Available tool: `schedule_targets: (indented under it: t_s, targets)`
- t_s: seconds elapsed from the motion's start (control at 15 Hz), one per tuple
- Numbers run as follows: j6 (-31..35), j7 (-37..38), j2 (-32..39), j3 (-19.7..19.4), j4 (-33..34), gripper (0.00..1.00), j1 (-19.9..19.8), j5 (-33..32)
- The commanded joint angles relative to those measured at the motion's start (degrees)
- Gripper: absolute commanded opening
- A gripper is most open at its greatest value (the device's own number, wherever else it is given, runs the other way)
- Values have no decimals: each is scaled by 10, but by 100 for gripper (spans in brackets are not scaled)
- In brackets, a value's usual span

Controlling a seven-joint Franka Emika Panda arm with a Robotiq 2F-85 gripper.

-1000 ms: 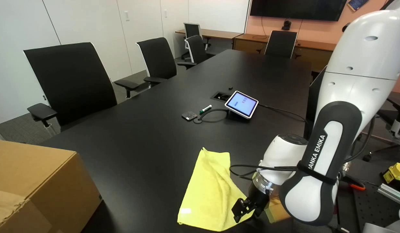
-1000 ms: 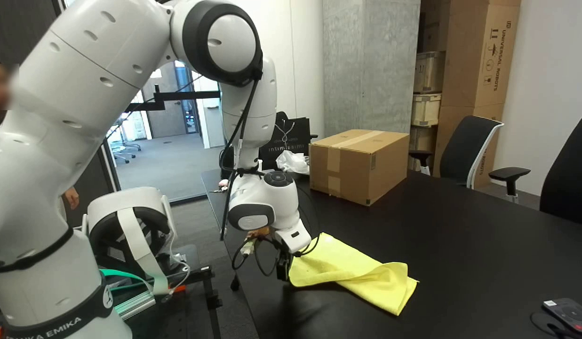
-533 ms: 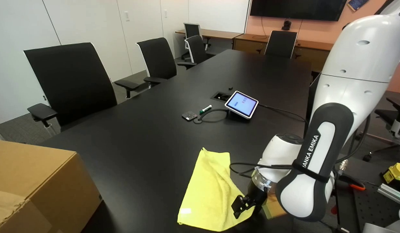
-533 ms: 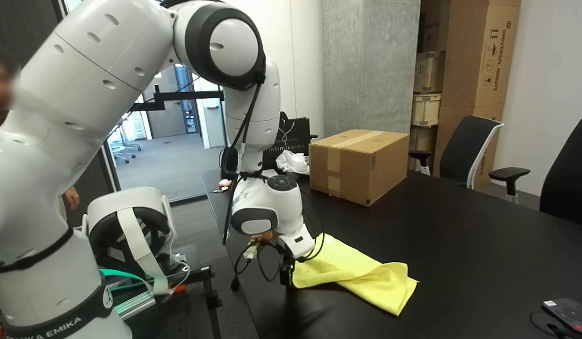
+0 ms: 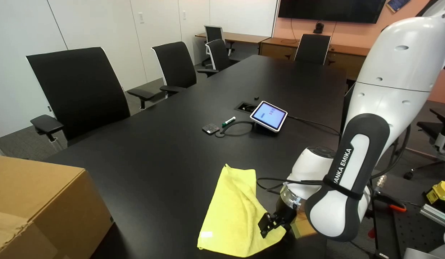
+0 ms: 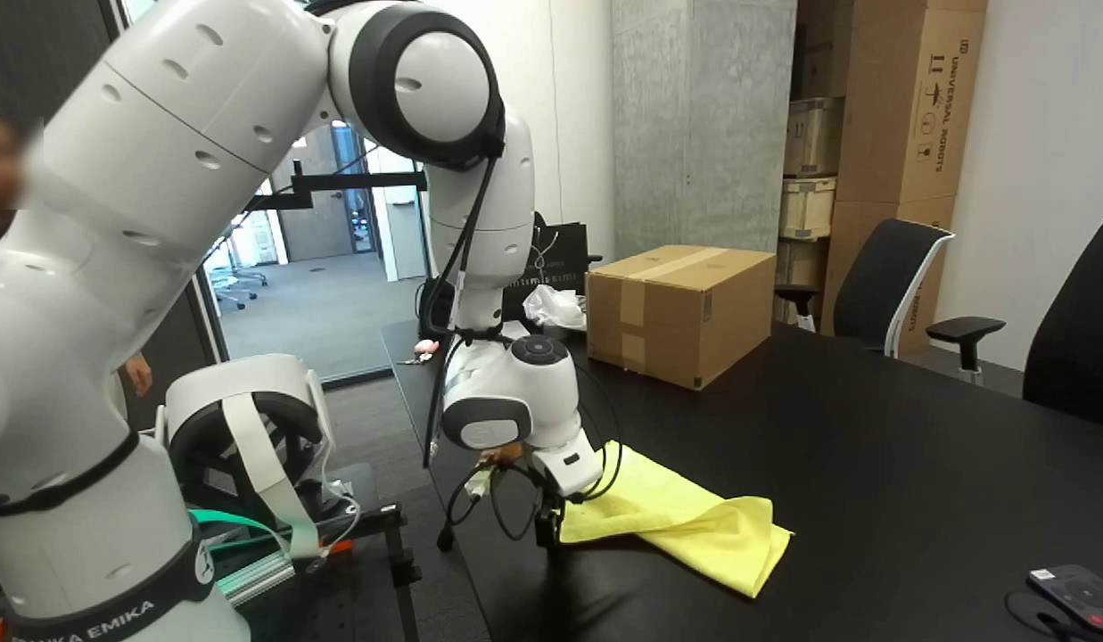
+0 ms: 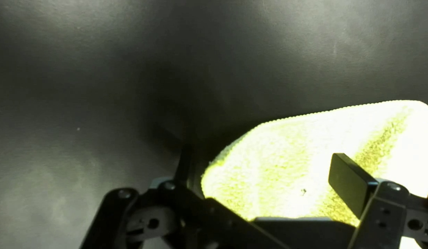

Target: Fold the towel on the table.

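Observation:
The yellow towel (image 5: 229,216) lies on the black table (image 5: 161,180) with a raised fold along its length; it also shows in an exterior view (image 6: 685,513). My gripper (image 5: 267,226) points down at the towel's near corner, close to the table's side edge, and shows in an exterior view (image 6: 548,524). In the wrist view the gripper (image 7: 262,166) is open. Its right finger is over the towel (image 7: 286,148), and its left finger is over bare table (image 7: 79,86) just past the towel's rounded edge. I cannot tell whether the fingers touch the cloth.
A cardboard box (image 5: 64,212) stands on the table, also in an exterior view (image 6: 676,312). A tablet (image 5: 269,116), a green marker (image 5: 228,121) and a black puck (image 5: 210,128) lie farther along. Loose cables (image 6: 515,499) hang around the wrist. Chairs (image 5: 78,93) line the table.
My gripper has shifted slightly over the towel's corner, rightward in an exterior view, and the arm has moved with it. The towel looks unchanged.

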Motion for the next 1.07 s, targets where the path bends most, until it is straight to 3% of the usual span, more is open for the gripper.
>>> schedule_targets:
  t_s: [0.0, 0.07, 0.2, 0.4, 0.6, 0.87, 0.93, 1.0]
  targets:
    - [6, 15, 7, 1, 8, 100, 1, -7]
    - [7, 16, 9, -1, 10, 100, 3, -6]
    - [7, 17, 6, 1, 7, 78, 0, -6]
    - [10, 19, 6, 1, 8, 68, 0, -6]
    - [12, 20, 2, 2, 5, 72, 3, -6]
    - [16, 22, -14, 1, -6, 64, 15, -2]
    - [16, 22, -19, 1, -9, 45, 20, -1]
    - [15, 23, -25, 0, -13, 38, 26, 1]
